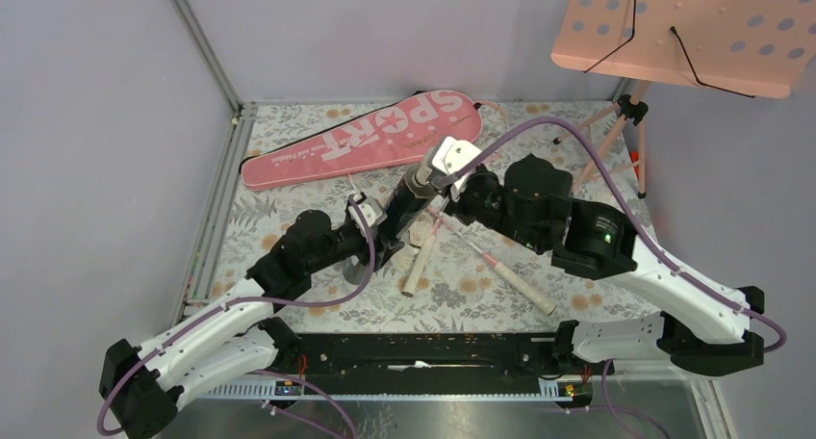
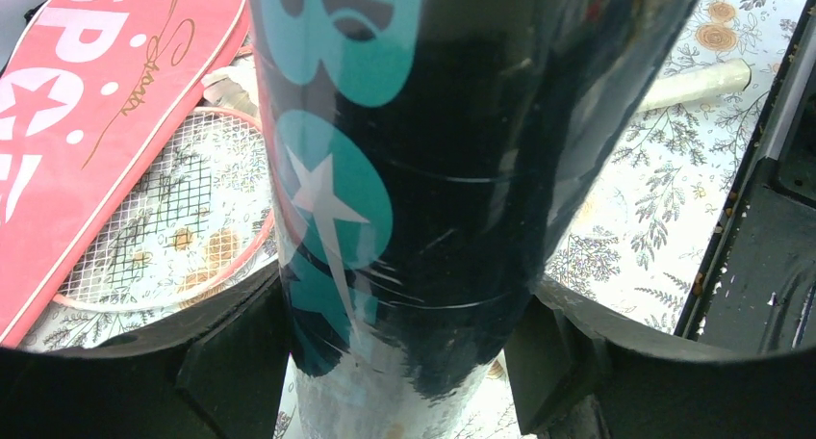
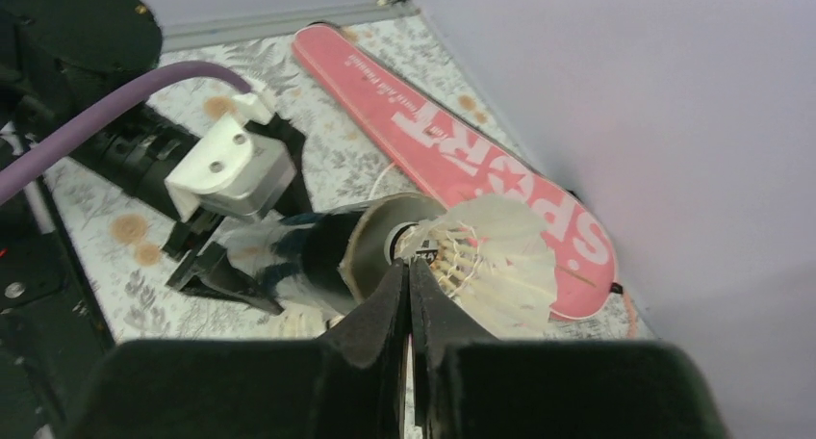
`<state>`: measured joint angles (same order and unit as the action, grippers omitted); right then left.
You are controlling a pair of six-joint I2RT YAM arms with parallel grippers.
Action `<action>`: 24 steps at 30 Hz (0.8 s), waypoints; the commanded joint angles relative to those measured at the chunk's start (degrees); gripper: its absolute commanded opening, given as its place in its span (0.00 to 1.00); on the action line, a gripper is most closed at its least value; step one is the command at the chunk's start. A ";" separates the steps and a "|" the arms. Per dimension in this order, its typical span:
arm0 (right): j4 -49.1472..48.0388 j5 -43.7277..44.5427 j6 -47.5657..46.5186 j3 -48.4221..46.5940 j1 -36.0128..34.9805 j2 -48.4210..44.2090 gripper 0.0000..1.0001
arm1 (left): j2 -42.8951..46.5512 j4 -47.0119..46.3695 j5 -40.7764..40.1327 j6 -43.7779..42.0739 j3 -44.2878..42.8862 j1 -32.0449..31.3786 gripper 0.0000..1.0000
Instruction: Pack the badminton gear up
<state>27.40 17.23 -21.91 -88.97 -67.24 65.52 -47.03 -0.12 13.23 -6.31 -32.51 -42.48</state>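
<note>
Right hand [image 3: 409,273] pinching shuttlecock [image 3: 500,256], seemingly at tube [image 3: 318,258]

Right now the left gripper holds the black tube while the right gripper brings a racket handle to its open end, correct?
No. The right gripper pinches a white feather shuttlecock, not a racket handle, at the open end of the black tube, as the right wrist view shows. The left gripper does hold the tube.

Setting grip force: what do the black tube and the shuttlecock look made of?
The black tube: glossy, likely plastic or laminated card, going by sharp reflections and printed teal lettering. The shuttlecock: real-looking white feathers, separate vanes tied with thread.
</note>
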 commanded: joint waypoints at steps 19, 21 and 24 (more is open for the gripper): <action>18.94 -19.47 23.58 -12.74 6.88 12.39 0.02 | 6.92 -0.48 6.28 -3.01 2.34 -0.61 0.44; 18.93 -20.93 23.81 -12.81 7.24 13.34 0.03 | 7.18 -0.64 6.63 -3.10 2.59 -0.62 0.44; 18.88 -23.55 24.46 -12.76 7.38 14.96 0.03 | 7.62 -1.25 6.91 -3.27 3.12 -0.65 0.44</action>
<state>44.69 -1.50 -0.49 -99.98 -60.29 78.65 -40.66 2.85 17.80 -9.45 -29.85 -42.92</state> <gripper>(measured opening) 0.043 0.699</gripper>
